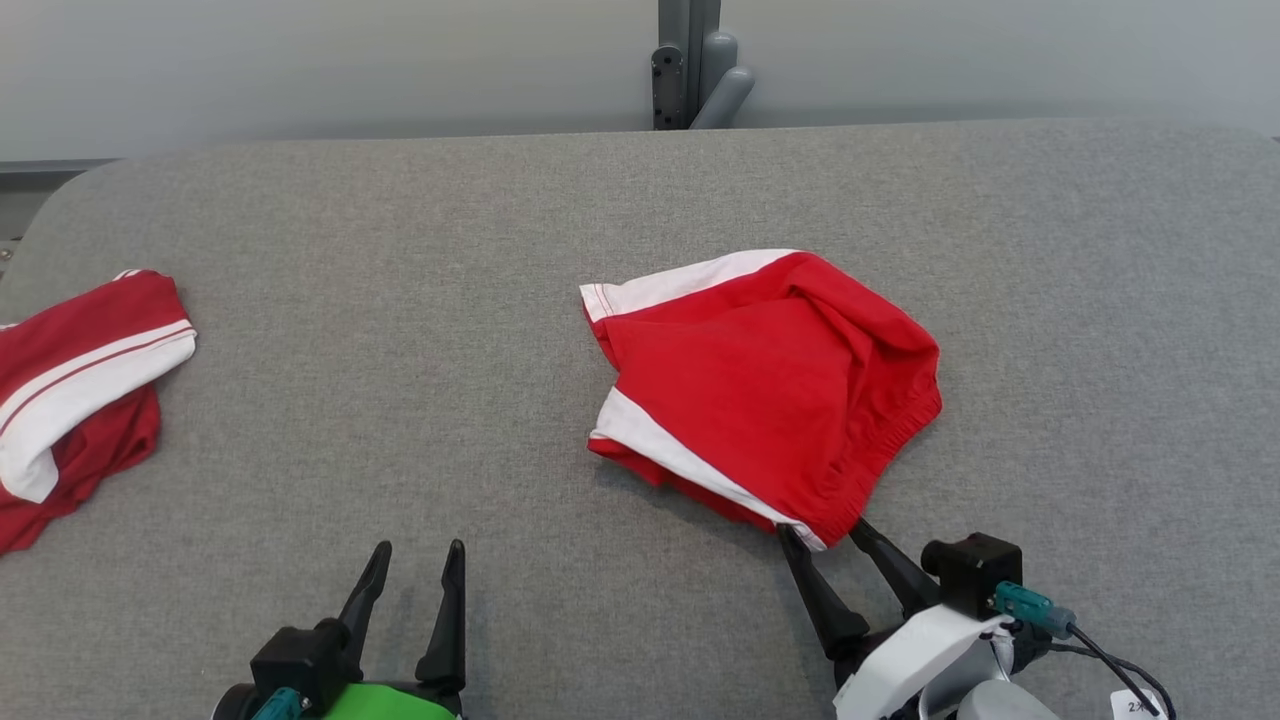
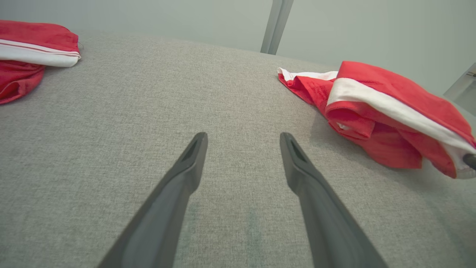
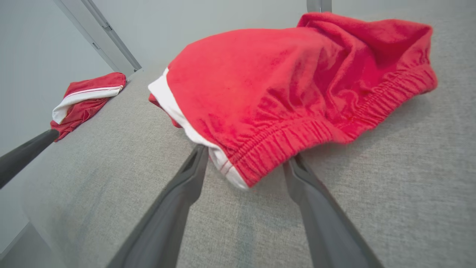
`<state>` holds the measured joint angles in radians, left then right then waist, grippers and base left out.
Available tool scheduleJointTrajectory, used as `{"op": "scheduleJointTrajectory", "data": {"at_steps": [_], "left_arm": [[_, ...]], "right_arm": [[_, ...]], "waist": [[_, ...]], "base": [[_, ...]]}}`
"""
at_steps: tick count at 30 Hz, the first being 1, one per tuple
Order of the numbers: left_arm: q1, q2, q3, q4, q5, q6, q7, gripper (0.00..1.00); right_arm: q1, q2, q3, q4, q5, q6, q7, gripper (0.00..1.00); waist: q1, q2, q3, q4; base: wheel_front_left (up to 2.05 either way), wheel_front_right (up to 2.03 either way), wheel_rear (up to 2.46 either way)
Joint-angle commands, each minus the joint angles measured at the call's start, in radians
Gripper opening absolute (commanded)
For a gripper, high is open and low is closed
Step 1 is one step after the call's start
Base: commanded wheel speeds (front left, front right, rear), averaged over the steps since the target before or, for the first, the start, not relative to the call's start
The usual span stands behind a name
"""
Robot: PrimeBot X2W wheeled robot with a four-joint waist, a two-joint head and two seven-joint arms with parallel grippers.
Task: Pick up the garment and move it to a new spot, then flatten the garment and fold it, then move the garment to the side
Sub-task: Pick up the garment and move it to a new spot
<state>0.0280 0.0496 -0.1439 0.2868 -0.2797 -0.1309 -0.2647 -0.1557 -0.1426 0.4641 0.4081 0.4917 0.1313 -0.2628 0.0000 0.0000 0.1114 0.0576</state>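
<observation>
The red shorts [image 1: 770, 390] with white side stripes lie crumpled on the grey tabletop [image 1: 400, 250], right at the tips of the right pincer [image 1: 822, 527]. Its fingers are spread, and the elastic waistband corner sits between them. The left pincer [image 1: 420, 547] is also spread, over bare cloth with the shorts ahead to its right. Another red-and-white garment [image 1: 80, 380] lies well off to its left.
</observation>
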Motion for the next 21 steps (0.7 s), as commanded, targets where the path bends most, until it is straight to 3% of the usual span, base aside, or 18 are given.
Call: {"op": "scheduleJointTrajectory", "data": {"at_steps": [1,2,4,13,21], "left_arm": [[-0.018,0.002,-0.002,0.0,-0.005,0.001,0.0,1.0],[-0.019,0.002,-0.003,0.001,-0.005,0.001,0.0,1.0],[-0.018,0.002,-0.005,0.001,-0.005,0.001,0.0,1.0],[0.008,0.002,-0.013,0.007,0.001,0.001,0.001,1.0],[-0.044,0.002,-0.087,0.025,-0.009,0.001,0.001,1.0]], "right_arm": [[0.007,-0.007,0.002,-0.019,0.008,-0.001,-0.003,0.8],[0.007,-0.011,0.0,-0.03,0.008,-0.001,-0.003,0.43],[0.01,-0.01,-0.012,-0.06,0.015,-0.001,-0.003,0.0],[-0.049,-0.021,-0.144,-0.165,0.141,-0.001,-0.003,0.0],[-0.265,-0.062,-0.203,0.05,0.091,-0.001,-0.003,0.0]], "waist": [[0.0,0.0,0.0,0.001],[0.0,0.0,-0.001,0.001],[0.0,0.0,-0.002,0.003],[0.0,0.0,0.004,0.003],[0.0,0.0,0.035,0.059]], "base": [[0.0,0.0,0.0],[0.0,0.0,0.0],[0.0,0.0,0.0],[0.0,0.0,0.0],[0.0,0.0,0.0]]}}
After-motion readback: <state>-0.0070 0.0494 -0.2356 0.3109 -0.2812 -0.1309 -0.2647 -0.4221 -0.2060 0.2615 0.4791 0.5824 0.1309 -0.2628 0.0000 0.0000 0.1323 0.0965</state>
